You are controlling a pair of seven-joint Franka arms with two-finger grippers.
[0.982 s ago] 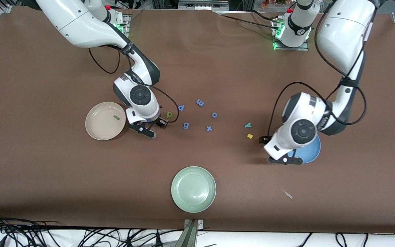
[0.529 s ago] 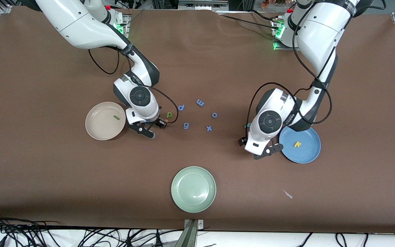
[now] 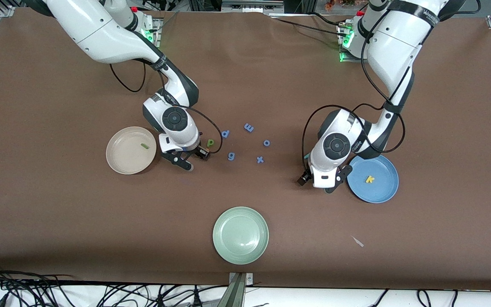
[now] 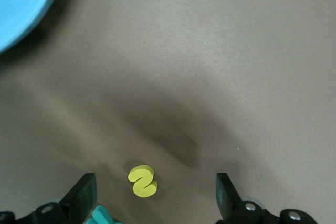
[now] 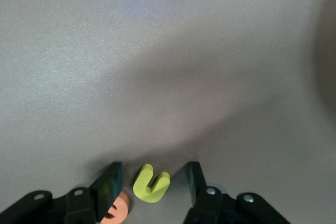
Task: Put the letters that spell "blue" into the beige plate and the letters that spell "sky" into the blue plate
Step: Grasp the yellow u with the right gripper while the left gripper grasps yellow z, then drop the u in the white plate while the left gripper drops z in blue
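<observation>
Between the right gripper's (image 5: 152,184) half-open fingers lies the small yellow foam u (image 5: 151,183), prongs toward twelve o'clock; left gripper (image 4: 155,195) gapes over the yellow foam s (image 4: 143,181).

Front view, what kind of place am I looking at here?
Probably a robotics lab bench: two arms bolted along a brown-covered table, loose cables at its edge, and foam letters such as the yellow k laid out with plates for sorting.

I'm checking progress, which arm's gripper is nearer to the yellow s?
Left. The left gripper hangs open right over the yellow s, beside the blue plate. The right gripper is toward the beige plate, over the yellow u.
</observation>
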